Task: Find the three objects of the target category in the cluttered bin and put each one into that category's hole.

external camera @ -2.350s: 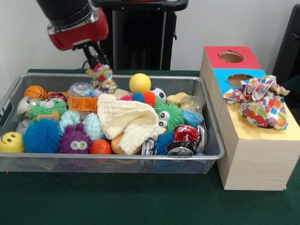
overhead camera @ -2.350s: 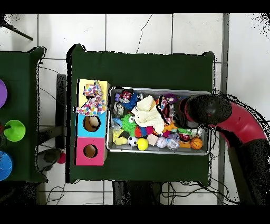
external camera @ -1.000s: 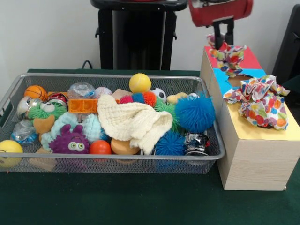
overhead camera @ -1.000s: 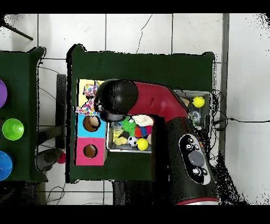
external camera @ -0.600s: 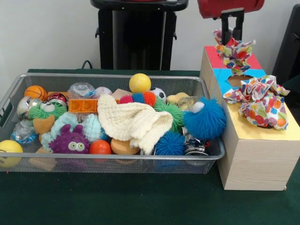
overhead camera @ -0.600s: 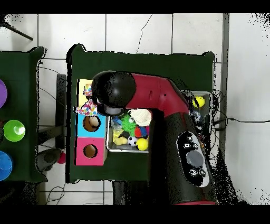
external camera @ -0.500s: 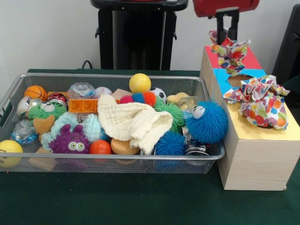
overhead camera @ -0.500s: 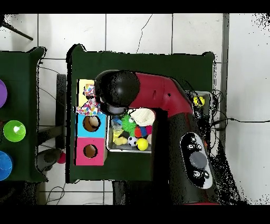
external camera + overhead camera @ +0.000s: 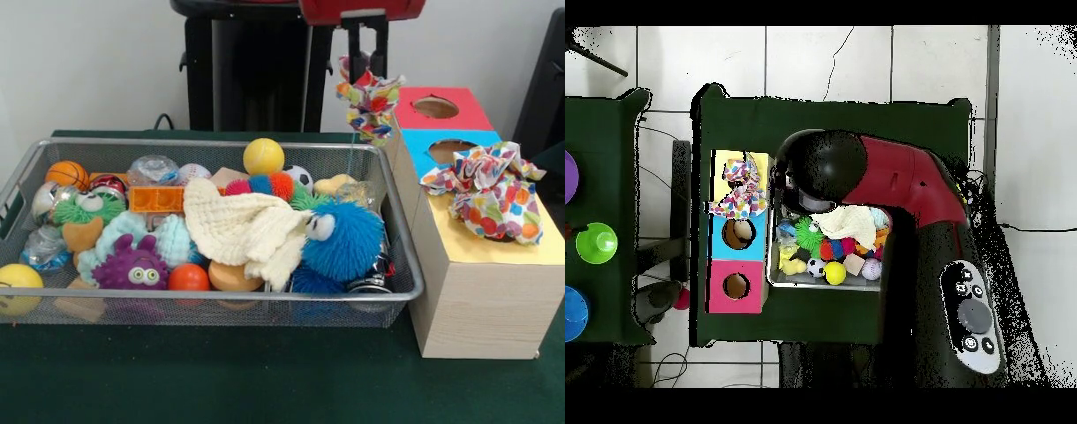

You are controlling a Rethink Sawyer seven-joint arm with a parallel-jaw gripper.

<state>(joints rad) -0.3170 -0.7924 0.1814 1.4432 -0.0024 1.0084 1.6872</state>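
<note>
My gripper [image 9: 366,64] hangs at the top of the front view, above the far right corner of the wire-mesh bin [image 9: 221,142]. It is shut on a printed cloth piece [image 9: 369,95], white with bright spots, which dangles in the air left of the boxes. More printed cloth [image 9: 490,190] lies bunched on the yellow top [image 9: 494,249] of the wooden box and hides its hole. In the overhead view the arm [image 9: 827,170] covers the gripper and much of the bin [image 9: 815,284]. The cloth heap [image 9: 737,192] shows there on the yellow top [image 9: 758,160].
The blue-topped hole [image 9: 448,148] and the red-topped hole [image 9: 435,107] are open behind the yellow top. A blue fuzzy ball with eyes hangs on a thin string from the gripped cloth, over the bin. The bin holds a cream knitted cloth [image 9: 247,228], a yellow ball [image 9: 263,156], a purple monster [image 9: 141,265] and several other toys.
The gripper with the printed cloth has moved left in the front view, from above the red and blue tops to above the bin's far right corner. The blue fuzzy ball has swung left.
</note>
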